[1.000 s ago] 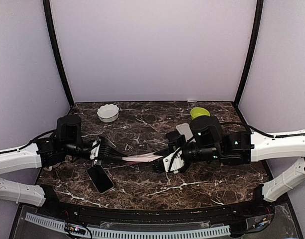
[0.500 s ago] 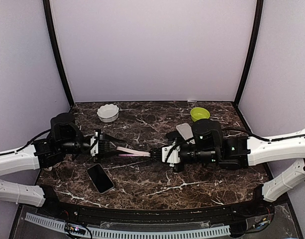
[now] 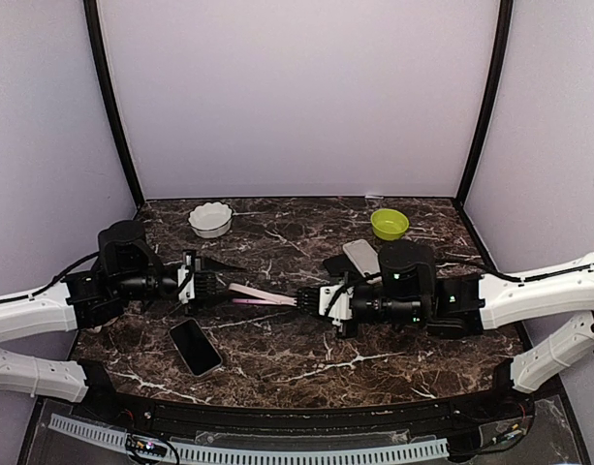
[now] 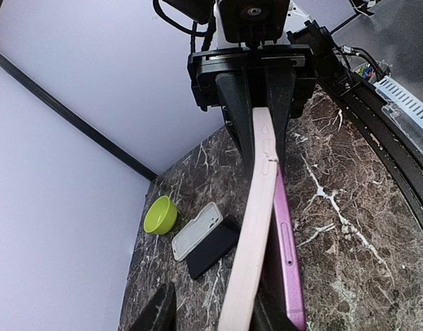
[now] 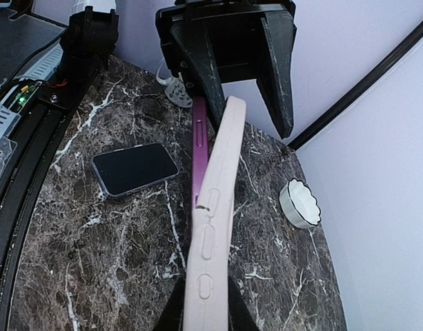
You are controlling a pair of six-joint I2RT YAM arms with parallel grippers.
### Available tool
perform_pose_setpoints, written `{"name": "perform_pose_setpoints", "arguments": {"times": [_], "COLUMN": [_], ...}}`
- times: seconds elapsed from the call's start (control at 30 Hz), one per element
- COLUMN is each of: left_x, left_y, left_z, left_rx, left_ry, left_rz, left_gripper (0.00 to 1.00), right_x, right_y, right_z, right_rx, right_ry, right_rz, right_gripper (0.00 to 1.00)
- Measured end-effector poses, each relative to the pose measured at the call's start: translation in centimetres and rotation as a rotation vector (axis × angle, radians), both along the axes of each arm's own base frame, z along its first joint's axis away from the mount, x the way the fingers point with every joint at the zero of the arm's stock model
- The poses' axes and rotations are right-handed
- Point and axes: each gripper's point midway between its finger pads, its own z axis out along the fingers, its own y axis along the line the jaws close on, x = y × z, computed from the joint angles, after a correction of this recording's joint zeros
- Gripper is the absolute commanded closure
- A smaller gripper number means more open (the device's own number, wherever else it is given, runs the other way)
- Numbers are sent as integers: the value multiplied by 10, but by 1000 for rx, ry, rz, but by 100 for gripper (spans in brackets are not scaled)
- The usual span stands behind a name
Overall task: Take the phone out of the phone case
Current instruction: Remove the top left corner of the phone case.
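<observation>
Marble bench (image 3: 277, 360) | I saw right gripper (image 3: 303, 298) clamped on pink phone case (image 3: 265, 293) above bench middle | left gripper (image 3: 224, 281) spread around its other end | purple phone (image 4: 286, 255) partly peeled from case

Nothing here can be read from where I stand. The pink phone case (image 3: 263, 293), up over the middle of the table, shows only plain edges and button bumps. The purple phone (image 4: 286, 255) beside it carries no lettering on the side in view. The spare handset (image 3: 196, 347) lying flat at the near left shows only a blank dark screen.
</observation>
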Motion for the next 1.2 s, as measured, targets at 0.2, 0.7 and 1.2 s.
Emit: {"name": "perform_pose_setpoints", "arguments": {"times": [0.2,0.7,1.2], "left_x": [4,23,32], "left_y": [3,10,23], "left_z": [6,9,-58], "left_rx": [-14,-12,177], "left_ry": [-45,-115,-15], "left_rz": [27,128,202], "left_gripper": [63,62,63], "right_x": [2,-10,-36], "right_y": [1,-2,-49], "right_z": [6,36,189], "right_rx": [31,182,692], "right_ry": [-13,35,-70], "right_rz": [-15,-2,98], "right_gripper": [100,100,100]}}
